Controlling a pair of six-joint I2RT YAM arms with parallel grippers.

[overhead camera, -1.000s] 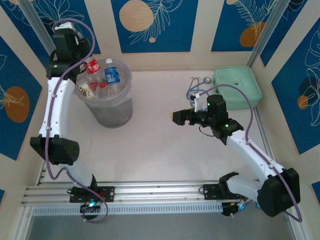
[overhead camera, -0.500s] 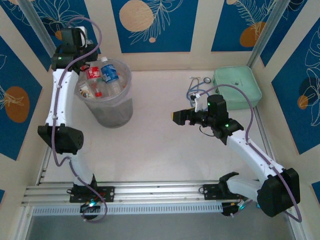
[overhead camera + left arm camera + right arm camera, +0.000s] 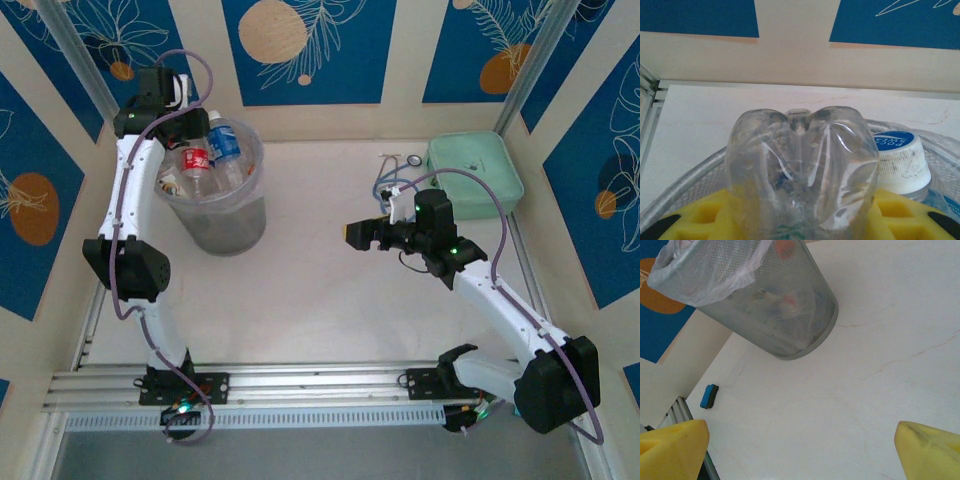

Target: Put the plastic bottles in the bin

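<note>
My left gripper (image 3: 186, 126) hangs over the back left rim of the bin (image 3: 216, 218). In the left wrist view the left gripper (image 3: 801, 222) is shut on a clear plastic bottle (image 3: 801, 165). Its lobed base points away from the wrist, and yellow pads (image 3: 705, 215) press both its sides. A white-capped bottle (image 3: 900, 160) lies just right of it inside the bin rim (image 3: 685, 185). Red-labelled (image 3: 197, 160) and blue-labelled (image 3: 226, 145) bottles lie in the bin. My right gripper (image 3: 354, 235) hovers open at mid-table, nothing between its fingertips (image 3: 672, 450). It faces the bin (image 3: 765, 305).
A mint-green square case (image 3: 476, 176) sits at the back right, with a blue stethoscope beside it. A small blue object (image 3: 709, 396) lies on the floor by the left rail. Bare table (image 3: 300, 290) spreads between the bin and the right arm.
My left arm has swung right and down over the bin's rim with the bottle in its grip. The bottles seen in the bin have shifted. The right arm has not moved.
</note>
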